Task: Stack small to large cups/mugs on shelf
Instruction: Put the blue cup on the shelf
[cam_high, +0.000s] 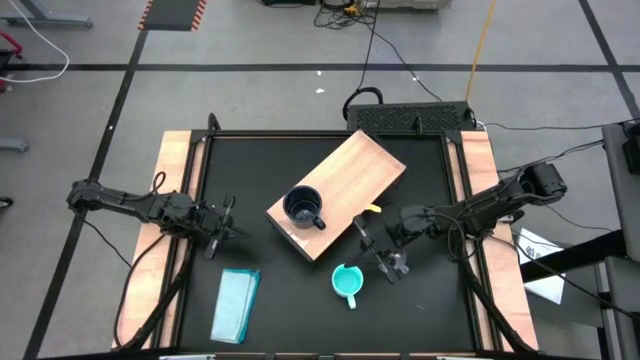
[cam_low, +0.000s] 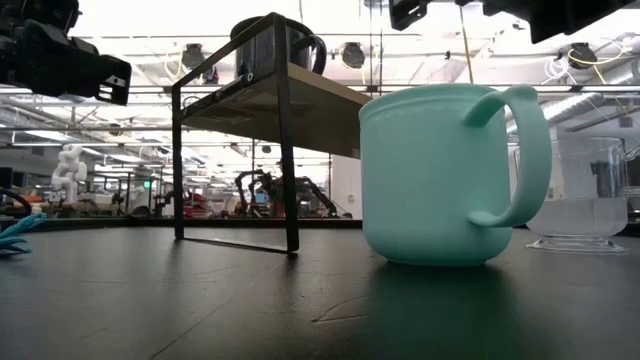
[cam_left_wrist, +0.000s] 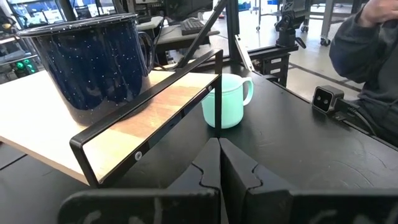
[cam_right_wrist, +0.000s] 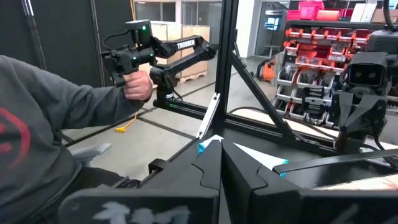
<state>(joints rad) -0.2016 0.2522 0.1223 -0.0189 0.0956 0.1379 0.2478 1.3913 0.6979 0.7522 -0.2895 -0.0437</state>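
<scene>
Turquoise and smooth-walled, the medium plastic-looking mug (cam_high: 346, 283) stands upright on the black table top (cam_high: 300, 310), just off the low corner of the shelf, its loop handle (cam_low: 520, 150) pointing away from the shelf. It looks light and stiff but slick, so I would judge a pinch across the rim wall or through the handle safer than a squeeze round the body. Beside it, the small clear transparent cup (cam_low: 585, 195) sits close by on the table; it appears thin and probably the most fragile and slippery of the three, though the overhead view barely shows it. The large dark navy speckled enamel mug (cam_high: 304, 209) is already on the long light wooden shelf board (cam_high: 350, 180), which rests on a thin black metal frame (cam_low: 283, 150); it reads as the heaviest and hardest piece.

Outward, the right gripper (cam_high: 384, 255) hovers near the turquoise mug, fingers pressed together and empty. The left gripper (cam_high: 220, 228) waits at the table's left side, likewise closed on nothing, near a folded pale-teal cloth.
</scene>
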